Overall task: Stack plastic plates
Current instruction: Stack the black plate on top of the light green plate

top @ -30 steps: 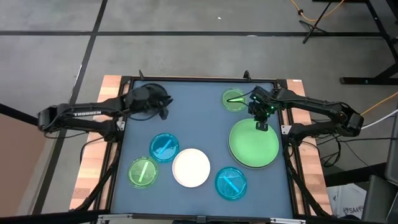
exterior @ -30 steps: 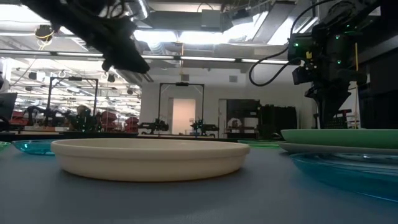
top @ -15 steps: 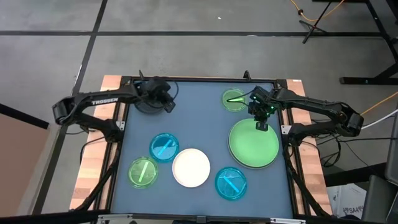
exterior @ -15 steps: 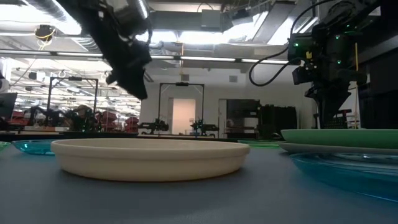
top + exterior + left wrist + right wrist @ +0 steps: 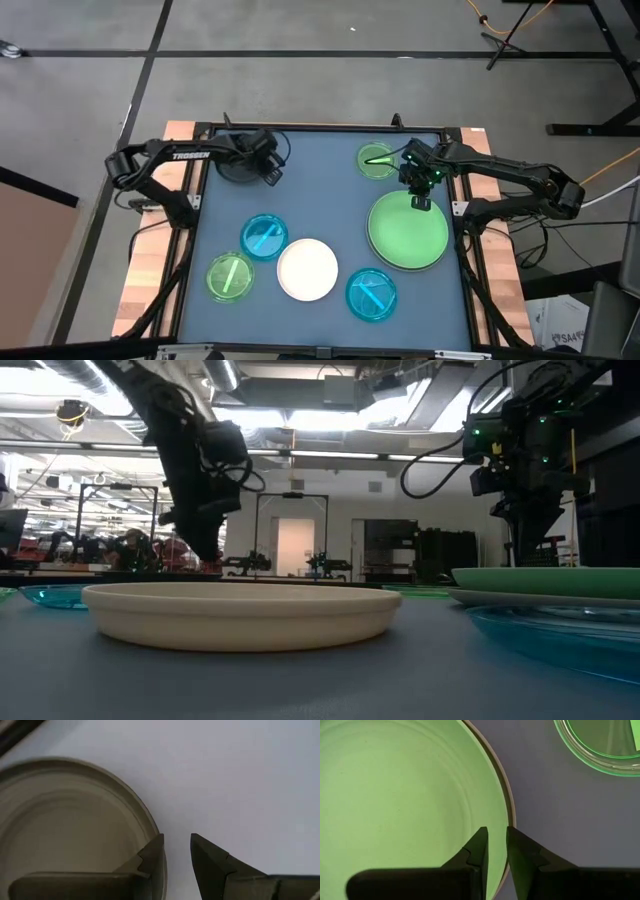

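The black plate (image 5: 236, 163) lies flat near the table's far left corner. My left gripper (image 5: 270, 175) is open and points down at its right rim (image 5: 150, 827), with one finger over the rim and the other over bare table. My right gripper (image 5: 422, 203) is part open over the large light green plate (image 5: 408, 235). That plate lies on the grey plate, of which only the rim (image 5: 512, 815) shows. Flat on the table are the white plate (image 5: 307, 269), two small blue plates (image 5: 264, 237) (image 5: 371, 293) and two small green ones (image 5: 230, 276) (image 5: 378, 160). My right gripper (image 5: 497, 832) holds nothing, its fingers above the light green plate's far rim (image 5: 506, 820). The fingers come from above and point down. The plate stays level on the grey plate's rim (image 5: 520, 598).
A raised black frame (image 5: 320, 128) runs around the blue table mat. The white plate (image 5: 240, 615) fills the near middle and hides the table behind it in the low view. Bare mat lies between the black plate and the far small green plate.
My left gripper has come down toward the black plate, from well above the table to just over the plate's right rim. Its arm has swung in from the table's left side. The right arm and all plates have kept still.
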